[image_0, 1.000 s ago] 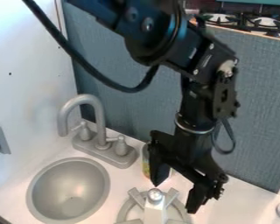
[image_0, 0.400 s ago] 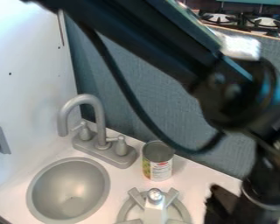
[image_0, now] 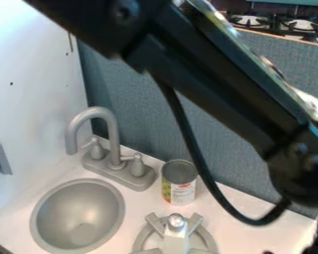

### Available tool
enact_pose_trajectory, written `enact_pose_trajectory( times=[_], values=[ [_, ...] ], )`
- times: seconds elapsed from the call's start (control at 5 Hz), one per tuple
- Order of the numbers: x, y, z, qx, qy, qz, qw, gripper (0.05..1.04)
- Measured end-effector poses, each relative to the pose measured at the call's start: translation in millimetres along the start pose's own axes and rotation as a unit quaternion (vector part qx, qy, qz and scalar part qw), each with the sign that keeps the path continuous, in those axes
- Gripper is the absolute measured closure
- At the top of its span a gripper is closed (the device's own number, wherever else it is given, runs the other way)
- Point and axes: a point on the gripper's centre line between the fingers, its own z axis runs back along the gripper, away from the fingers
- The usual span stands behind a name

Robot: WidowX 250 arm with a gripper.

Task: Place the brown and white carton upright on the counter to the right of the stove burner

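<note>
At the bottom right corner a dark part of the gripper shows, cut off by the view's edge. The black arm slants down to it from the upper left, with a black cable looping below. A can with a white and green-yellow label stands upright on the white counter, against the blue-grey back wall. The gripper is well to the right of the can and apart from it; what its tips hold or touch is hidden.
Left of the can are a grey faucet and its round sink. A grey burner with a silver-topped post stands in front of the can. Behind the wall is a stove.
The arm and gripper have swung right and down toward the bottom right corner, uncovering the can behind. The can, faucet and burner have stayed in place.
</note>
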Motion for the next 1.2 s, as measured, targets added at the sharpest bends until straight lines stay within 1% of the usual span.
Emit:
enact_pose_trajectory(
  times=[0.2,0.4,0.6,0.8,1.0,1.2],
  values=[
    [5.1,-3.7,-8.6,0.004,0.001,-0.002,1.0,0.083],
    [9.6,-5.6,-18.0,0.002,0.016,-0.011,0.9998,0.082],
    [14.9,-6.0,-24.0,0.002,0.023,-0.017,0.9996,0.082],
    [19.0,-8.9,-25.4,-0.003,0.025,-0.023,0.9994,0.082],
    [22.4,-8.9,-36.2,0.0,0.041,-0.013,0.9991,0.082],
    [24.5,-8.2,-43.3,0.003,0.049,-0.001,0.9988,0.12]
  ],
)
